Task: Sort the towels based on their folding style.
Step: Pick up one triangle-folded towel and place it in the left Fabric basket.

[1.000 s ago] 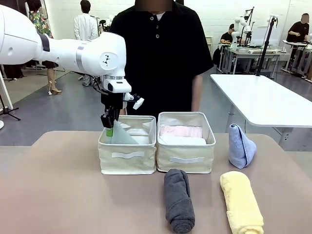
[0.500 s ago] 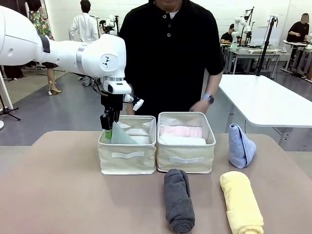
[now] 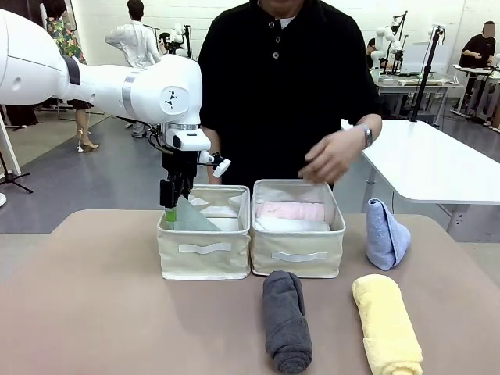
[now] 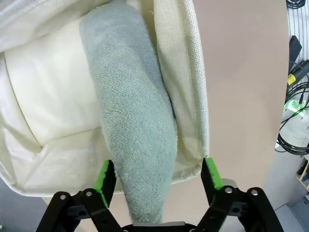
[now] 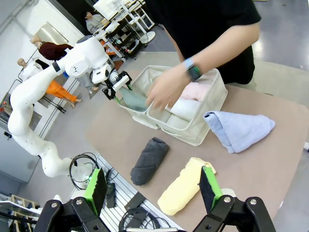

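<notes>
Mint towel (image 4: 135,145) lies between the spread left fingers (image 4: 105,180), inside the cream bin (image 4: 190,87).

Your front camera sits low on the robot's side, facing the person (image 3: 289,94) across the table (image 3: 94,312). Your left wrist camera looks close into the left bin (image 4: 186,72). Your right wrist camera overlooks all from high; all share the mint towel (image 3: 191,220)
</notes>
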Available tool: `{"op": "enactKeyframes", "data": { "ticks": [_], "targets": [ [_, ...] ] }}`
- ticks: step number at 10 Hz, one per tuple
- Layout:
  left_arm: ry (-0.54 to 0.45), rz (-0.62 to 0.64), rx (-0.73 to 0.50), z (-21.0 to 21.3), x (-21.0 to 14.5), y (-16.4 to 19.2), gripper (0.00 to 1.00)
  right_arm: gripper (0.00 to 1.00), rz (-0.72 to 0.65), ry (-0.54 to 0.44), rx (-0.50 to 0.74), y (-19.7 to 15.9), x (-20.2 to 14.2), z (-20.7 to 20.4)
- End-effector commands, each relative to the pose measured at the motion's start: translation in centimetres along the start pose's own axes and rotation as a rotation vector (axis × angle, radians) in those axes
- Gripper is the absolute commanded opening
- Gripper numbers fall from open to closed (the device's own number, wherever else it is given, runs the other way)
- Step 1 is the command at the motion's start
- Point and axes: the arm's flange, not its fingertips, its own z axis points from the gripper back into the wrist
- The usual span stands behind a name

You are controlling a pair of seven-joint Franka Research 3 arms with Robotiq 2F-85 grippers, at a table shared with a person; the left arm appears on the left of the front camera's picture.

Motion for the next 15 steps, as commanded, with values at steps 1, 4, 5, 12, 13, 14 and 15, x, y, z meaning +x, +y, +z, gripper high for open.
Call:
{"op": "enactKeyframes", "data": {
  "ticks": [1, 4, 5, 12, 13, 14, 15],
  "targets": [
    [-0.008, 0.010, 0.001, 0.2, -0.1, -0.3, 1.00, 1.00, 0.010, -0.021, 0.026, 0.0, 0.1, -0.1],
    [-0.055, 0.005, 0.008, 2.2, -1.5, -0.8, 1.00, 1.00, 0.010, -0.021, 0.026, 0.0, 0.1, -0.1],
    [-0.144, 0.007, 0.018, 5.4, -4.0, -2.3, 1.00, 1.00, 0.010, -0.021, 0.026, 0.0, 0.1, -0.1],
    [-0.609, 0.274, 0.243, 15.4, -31.7, -21.9, 1.00, 1.00, 0.010, -0.021, 0.026, 0.0, 0.1, -0.1],
    [-0.624, 0.304, 0.216, 14.9, -32.5, -21.8, 1.00, 1.00, 0.010, -0.021, 0.026, 0.0, 0.1, -0.1],
    [-0.618, 0.358, 0.190, 14.2, -33.1, -21.3, 1.00, 1.00, 0.010, -0.021, 0.026, 0.0, 0.1, -0.1],
    [-0.631, 0.309, 0.244, 16.5, -34.8, -24.3, 1.00, 1.00, 0.010, -0.021, 0.026, 0.0, 0.1, -0.1]
  ]
}}
